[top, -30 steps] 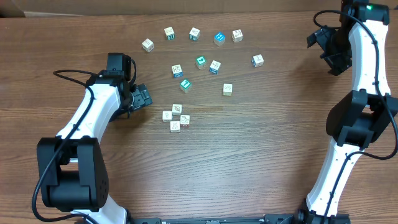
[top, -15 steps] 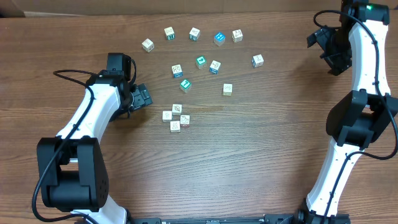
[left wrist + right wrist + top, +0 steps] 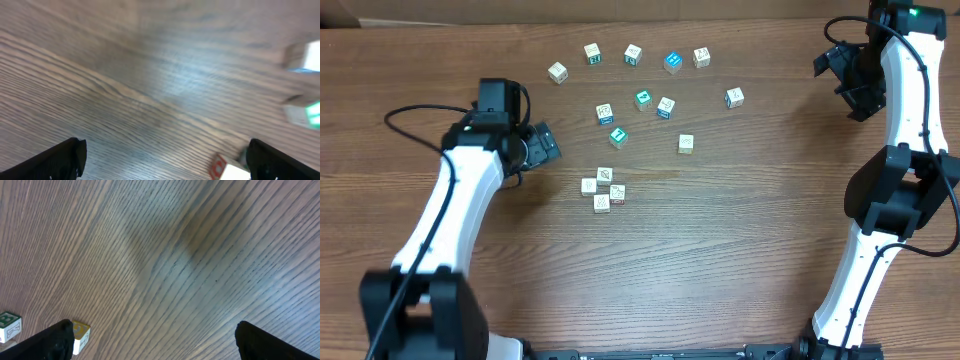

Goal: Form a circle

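Item: tight ring of four small pale wooden cubes with printed faces [image 3: 604, 188]. We found it left of centre frame on the brown wood-grain counter [image 3: 720, 250], below a loose scatter of similar cubes [image 3: 643, 98].
Left end effector [image 3: 548, 143]: fingers apart, empty, near the ring's upper left.
Right end effector [image 3: 842, 72]: apart, empty, upper right, well away.

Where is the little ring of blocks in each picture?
Overhead: the circle sits a bit left of centre, below the loose cubes.
Left wrist: not clearly in view; one blurred cube at the bottom edge may belong to it.
Right wrist: not in it.
Shared landmark: the table, whose wood grain fills every view.
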You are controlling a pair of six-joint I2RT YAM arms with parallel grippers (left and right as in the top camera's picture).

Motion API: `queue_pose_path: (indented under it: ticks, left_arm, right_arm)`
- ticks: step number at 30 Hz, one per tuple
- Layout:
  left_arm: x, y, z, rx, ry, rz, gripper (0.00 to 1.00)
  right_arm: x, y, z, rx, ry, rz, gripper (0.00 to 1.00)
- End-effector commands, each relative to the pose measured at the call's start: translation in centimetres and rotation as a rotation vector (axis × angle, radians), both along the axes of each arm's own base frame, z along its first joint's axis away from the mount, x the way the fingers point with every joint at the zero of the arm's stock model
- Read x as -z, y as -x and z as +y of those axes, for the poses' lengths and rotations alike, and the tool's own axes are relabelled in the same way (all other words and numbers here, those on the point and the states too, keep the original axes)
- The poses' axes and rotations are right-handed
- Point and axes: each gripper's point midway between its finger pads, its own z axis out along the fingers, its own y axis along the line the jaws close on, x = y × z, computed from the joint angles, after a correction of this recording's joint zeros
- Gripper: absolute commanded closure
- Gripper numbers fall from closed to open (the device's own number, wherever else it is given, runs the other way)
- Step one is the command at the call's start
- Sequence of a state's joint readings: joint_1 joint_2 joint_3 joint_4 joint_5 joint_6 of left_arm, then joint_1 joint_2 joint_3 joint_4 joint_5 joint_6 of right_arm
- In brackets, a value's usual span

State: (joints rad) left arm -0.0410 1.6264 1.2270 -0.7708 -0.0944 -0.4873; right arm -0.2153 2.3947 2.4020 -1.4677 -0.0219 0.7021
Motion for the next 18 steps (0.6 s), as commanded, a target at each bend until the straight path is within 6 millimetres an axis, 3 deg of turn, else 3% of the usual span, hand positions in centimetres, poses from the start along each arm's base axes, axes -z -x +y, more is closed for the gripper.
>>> queue_pose_path:
  ticks: [1, 11, 18]
  left_arm:
    - [-3.2, -0.3, 0.6, -0.007, -0.014, -0.087, 0.0]
    - [-5.8, 0.2, 2.0, -0.044, -0.085, -0.153, 0.0]
    - [-5.5, 1.6, 2.7, -0.061, -0.127, -0.1, 0.0]
  right_arm:
    - [-1.8, -0.3, -0.2, 0.0, 0.012, -0.044, 0.0]
    - [-1.8, -0.3, -0.2, 0.0, 0.012, -0.044, 0.0]
    - [-1.8, -0.3, -0.2, 0.0, 0.012, -0.044, 0.0]
